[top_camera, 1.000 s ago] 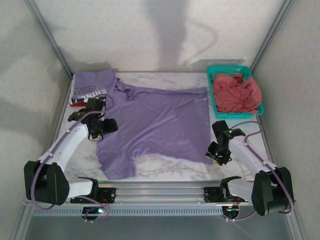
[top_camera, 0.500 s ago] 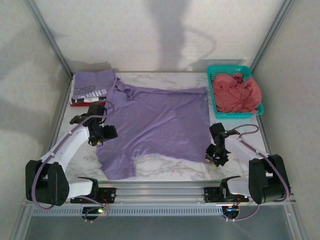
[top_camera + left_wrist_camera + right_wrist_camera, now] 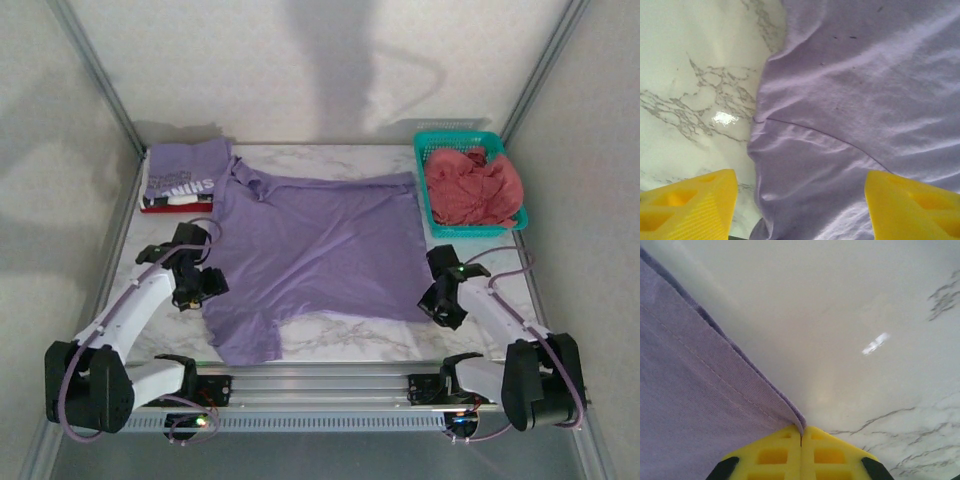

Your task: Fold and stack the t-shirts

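A plain lavender t-shirt point(image 3: 320, 240) lies spread flat across the marble table. My left gripper point(image 3: 205, 285) hovers open at its left side. In the left wrist view its yellow fingers point(image 3: 695, 200) straddle the sleeve seam and side edge of the lavender shirt point(image 3: 865, 100), with a wide gap at the left gripper point(image 3: 800, 200). My right gripper point(image 3: 437, 303) sits at the shirt's near right corner. In the right wrist view the right gripper point(image 3: 801, 432) is shut, pinching the hem of the lavender cloth point(image 3: 690, 390).
A folded purple shirt with white lettering point(image 3: 185, 170) rests at the back left on a thin red, white and black stack point(image 3: 165, 204). A teal mesh basket point(image 3: 460, 138) at the back right holds crumpled coral-pink cloth point(image 3: 475, 185). Grey walls enclose the table.
My right gripper has closed on the shirt's hem corner. My left gripper has drifted toward me along the shirt's left edge, and that edge has shifted slightly.
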`<state>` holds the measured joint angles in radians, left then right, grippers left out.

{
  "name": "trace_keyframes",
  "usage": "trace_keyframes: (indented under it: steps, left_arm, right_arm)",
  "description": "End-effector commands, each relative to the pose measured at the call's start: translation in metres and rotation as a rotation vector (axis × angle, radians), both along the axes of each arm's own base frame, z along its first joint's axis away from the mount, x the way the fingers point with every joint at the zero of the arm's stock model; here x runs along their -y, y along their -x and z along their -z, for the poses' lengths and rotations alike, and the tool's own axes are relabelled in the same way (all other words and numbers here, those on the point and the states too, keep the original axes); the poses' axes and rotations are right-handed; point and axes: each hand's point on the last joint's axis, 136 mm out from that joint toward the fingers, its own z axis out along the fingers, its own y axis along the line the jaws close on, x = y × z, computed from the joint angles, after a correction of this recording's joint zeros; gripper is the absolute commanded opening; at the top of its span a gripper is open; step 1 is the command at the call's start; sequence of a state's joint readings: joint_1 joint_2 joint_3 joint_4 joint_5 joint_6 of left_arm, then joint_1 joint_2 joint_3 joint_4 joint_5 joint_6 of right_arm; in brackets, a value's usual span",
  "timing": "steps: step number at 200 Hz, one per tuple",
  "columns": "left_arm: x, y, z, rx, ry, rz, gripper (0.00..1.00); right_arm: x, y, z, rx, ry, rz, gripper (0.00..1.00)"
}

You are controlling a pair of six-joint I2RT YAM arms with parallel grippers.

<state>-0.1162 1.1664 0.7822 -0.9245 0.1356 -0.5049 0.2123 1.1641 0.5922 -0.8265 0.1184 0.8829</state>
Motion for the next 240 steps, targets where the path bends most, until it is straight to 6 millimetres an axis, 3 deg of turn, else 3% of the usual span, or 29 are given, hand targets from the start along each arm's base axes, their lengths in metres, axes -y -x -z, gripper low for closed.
trace_keyframes:
  steps: [1, 21, 34, 52, 79, 94, 104, 158, 203, 240]
  left_arm:
    - [-0.003, 0.014, 0.015, -0.058, -0.012, -0.05, 0.56]
    - [0.009, 0.02, 0.033, -0.086, 0.057, -0.062, 0.45]
    - [0.008, 0.025, 0.039, -0.104, 0.05, -0.074, 0.45]
    - [-0.008, 0.03, 0.04, -0.114, -0.041, -0.11, 0.45]
    - [-0.004, 0.023, 0.047, -0.09, -0.016, -0.153, 0.41]
    - [0.004, 0.026, 0.055, -0.11, 0.026, -0.156, 0.4]
    - [-0.001, 0.03, 0.055, -0.125, -0.023, -0.153, 0.39]
    - [0.003, 0.038, 0.056, -0.136, -0.048, -0.154, 0.4]
    - [-0.007, 0.034, 0.031, -0.111, -0.132, -0.145, 0.57]
    - [-0.004, 0.047, 0.044, -0.171, -0.103, -0.142, 0.54]
  right_arm:
    - [0.01, 0.003, 0.001, -0.013, 0.045, 0.013, 0.0]
    - [0.006, 0.0, 0.0, -0.011, 0.023, 0.004, 0.0]
    - [0.005, -0.002, -0.003, -0.004, 0.015, -0.001, 0.0]
    - [0.004, -0.005, -0.006, 0.007, 0.017, -0.014, 0.0]
    - [0.007, -0.006, -0.01, 0.009, 0.033, -0.031, 0.0]
    - [0.007, -0.007, -0.011, 0.016, 0.033, -0.033, 0.0]
    - [0.007, -0.007, -0.012, 0.021, 0.03, -0.031, 0.0]
    - [0.005, -0.011, -0.015, 0.033, 0.019, -0.039, 0.0]
    - [0.004, -0.012, -0.017, 0.036, 0.012, -0.057, 0.0]
    - [0.003, -0.012, -0.018, 0.041, 0.004, -0.061, 0.0]
